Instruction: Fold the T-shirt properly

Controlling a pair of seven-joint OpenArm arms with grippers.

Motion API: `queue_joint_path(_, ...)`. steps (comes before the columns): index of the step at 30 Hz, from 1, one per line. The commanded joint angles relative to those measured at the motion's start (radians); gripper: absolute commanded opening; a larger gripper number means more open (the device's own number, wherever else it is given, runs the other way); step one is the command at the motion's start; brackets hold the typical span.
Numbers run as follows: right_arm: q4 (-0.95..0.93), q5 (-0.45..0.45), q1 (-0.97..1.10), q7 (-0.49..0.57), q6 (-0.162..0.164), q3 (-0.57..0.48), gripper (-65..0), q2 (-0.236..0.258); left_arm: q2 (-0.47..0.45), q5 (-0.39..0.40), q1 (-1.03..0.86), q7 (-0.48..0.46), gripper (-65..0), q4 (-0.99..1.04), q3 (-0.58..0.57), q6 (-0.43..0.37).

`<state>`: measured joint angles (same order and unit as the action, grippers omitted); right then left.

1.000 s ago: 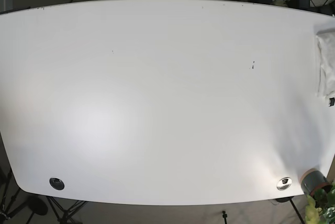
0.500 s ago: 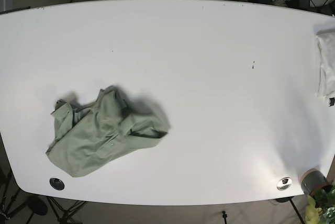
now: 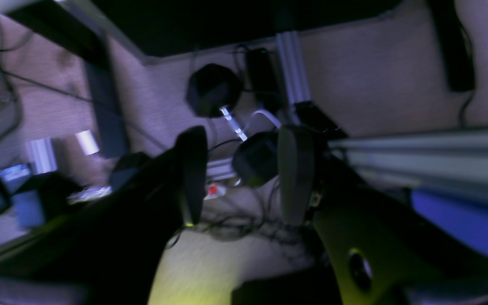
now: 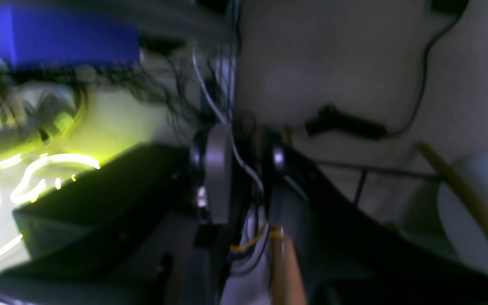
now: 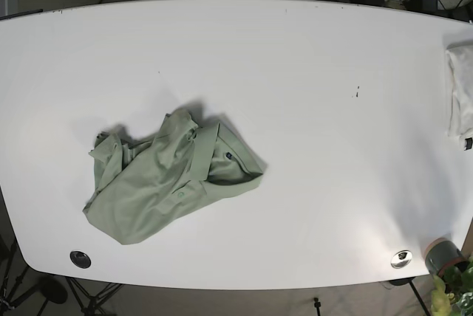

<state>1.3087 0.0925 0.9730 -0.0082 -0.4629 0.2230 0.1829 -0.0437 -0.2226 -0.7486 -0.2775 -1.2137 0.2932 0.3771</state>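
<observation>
A sage-green T-shirt [image 5: 174,179] with a collar lies crumpled in a heap on the white table [image 5: 295,72], left of centre toward the front edge. Neither arm reaches over the table in the base view. In the left wrist view my left gripper [image 3: 244,144] is open and holds nothing, with floor and cables behind it. The right wrist view, which is blurred, shows my right gripper [image 4: 246,146] with a narrow gap between its fingers and only cables showing through. Both grippers are far from the shirt.
A folded white cloth [image 5: 462,98] lies at the table's right edge. Round cable grommets sit at the front left [image 5: 80,259] and front right [image 5: 401,258]. A potted plant [image 5: 445,257] stands by the front right corner. Dark equipment lines the far edge.
One second ago the table held no shirt. Half a second ago the green shirt lay at the front left, and it now lies a little further right and back.
</observation>
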Motion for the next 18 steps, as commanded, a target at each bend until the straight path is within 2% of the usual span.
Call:
queue_joint_path(1,0.053,0.052,0.050,0.003,-0.007,0.043,-53.4,0.008,-0.006,0.004,-0.038,-0.007,-40.7,-0.038,0.002,0.023)
queue_joint_path(5,0.128,0.114,0.110,-0.002,-0.007,0.068,-53.4,0.016,-0.017,0.010,-0.068,-0.007,-40.7,-0.093,0.001,0.070)
queue_joint_path(10,0.239,0.117,0.189,-0.002,-0.007,0.069,-53.4,0.016,-0.015,0.012,-0.117,-0.006,-40.7,-0.147,0.001,0.072)
queue_joint_path(13,0.289,0.114,0.223,-0.002,-0.007,0.069,-53.4,0.017,-0.015,0.013,-0.153,0.028,-40.7,-0.173,-0.001,0.072)
queue_joint_path(16,0.337,0.115,0.248,-0.002,-0.007,0.069,-53.4,0.017,-0.015,0.019,-0.199,0.053,-41.0,-0.209,-0.047,0.072)
queue_joint_path(18,0.372,0.114,0.266,-0.002,-0.007,0.069,-53.4,0.017,-0.015,0.061,-0.240,0.059,-44.3,-0.252,-0.070,0.072)
